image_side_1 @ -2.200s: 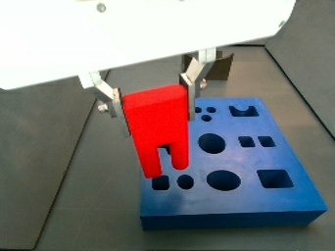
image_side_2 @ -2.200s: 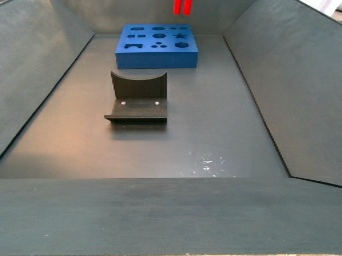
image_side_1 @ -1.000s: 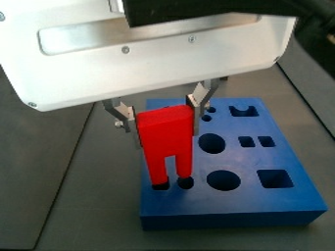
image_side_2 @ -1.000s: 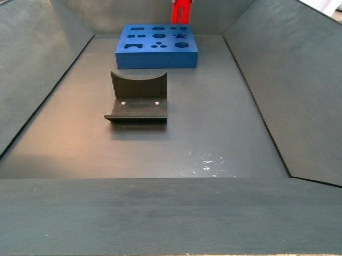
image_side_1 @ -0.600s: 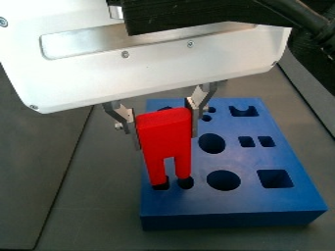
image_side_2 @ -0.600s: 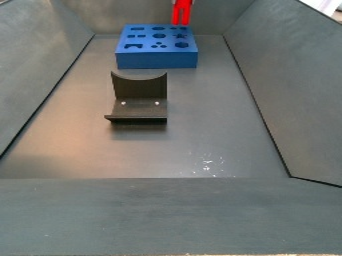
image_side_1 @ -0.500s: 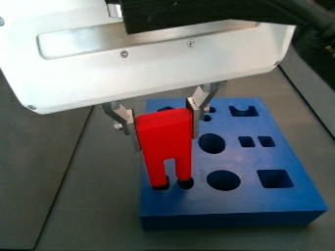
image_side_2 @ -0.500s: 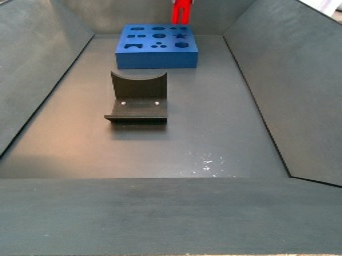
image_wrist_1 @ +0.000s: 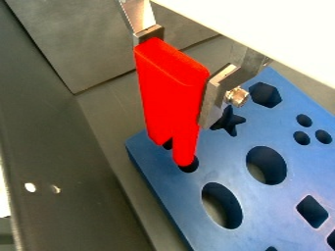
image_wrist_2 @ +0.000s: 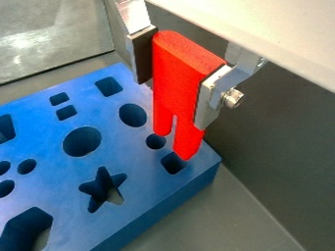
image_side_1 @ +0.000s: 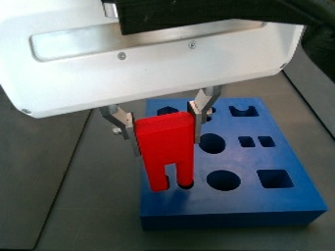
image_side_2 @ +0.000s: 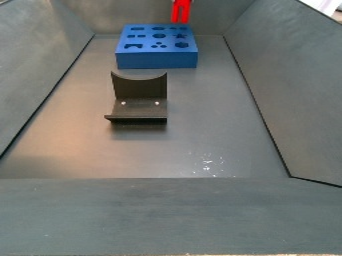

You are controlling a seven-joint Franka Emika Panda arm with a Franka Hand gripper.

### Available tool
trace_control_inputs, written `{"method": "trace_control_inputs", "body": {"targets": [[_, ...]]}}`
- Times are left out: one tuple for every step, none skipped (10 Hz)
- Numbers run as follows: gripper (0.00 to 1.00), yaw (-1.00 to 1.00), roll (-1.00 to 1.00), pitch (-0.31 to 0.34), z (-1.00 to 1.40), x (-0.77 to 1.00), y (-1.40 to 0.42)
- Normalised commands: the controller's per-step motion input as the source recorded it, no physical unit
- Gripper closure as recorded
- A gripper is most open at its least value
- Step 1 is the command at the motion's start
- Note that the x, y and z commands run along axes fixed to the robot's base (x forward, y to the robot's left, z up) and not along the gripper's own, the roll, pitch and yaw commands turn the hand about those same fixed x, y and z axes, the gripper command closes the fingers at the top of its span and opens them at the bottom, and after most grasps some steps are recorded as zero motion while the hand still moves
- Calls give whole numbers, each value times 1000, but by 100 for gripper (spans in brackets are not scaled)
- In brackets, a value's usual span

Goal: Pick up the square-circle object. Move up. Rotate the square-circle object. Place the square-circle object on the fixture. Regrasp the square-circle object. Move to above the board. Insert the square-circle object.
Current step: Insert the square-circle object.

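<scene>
Grey floor [image_side_2: 174,170] bears board [image_side_2: 140,47]; gripper [image_side_1: 165,112] above.

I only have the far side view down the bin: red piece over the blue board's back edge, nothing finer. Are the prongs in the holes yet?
Observer: In a wrist view the square-circle object has one prong tip at the mouth of a small hole near the board's corner edge.
Operator: Is the gripper holding it?
Observer: Yes, the gripper has its silver fingers clamped on the block's upper part, prongs pointing down.
Operator: And the second prong?
Observer: In a wrist view it hangs over the neighbouring small hole; I cannot tell whether it has gone in.
</scene>
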Motion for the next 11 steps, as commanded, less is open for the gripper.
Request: {"method": "trace_control_inputs", "body": {"targets": [[100, 0, 66, -7, -223, 117, 0], [100, 0, 0, -16, -77, 0, 0], [100, 0, 40, 0, -71, 46, 0], [100, -11, 46, -13, -143, 77, 0], [100, -29, 49, -7, -129, 74, 0], [100, -106, 94, 0, -114, 111, 0], [100, -134, 67, 0, -129, 126, 0], [100, -180, 79, 0, -140, 43, 0], [100, -169, 80, 0, -129, 63, 0], [100, -77, 50, 0, -89, 0, 0], [100, -34, 39, 0, -91, 0, 0]]}}
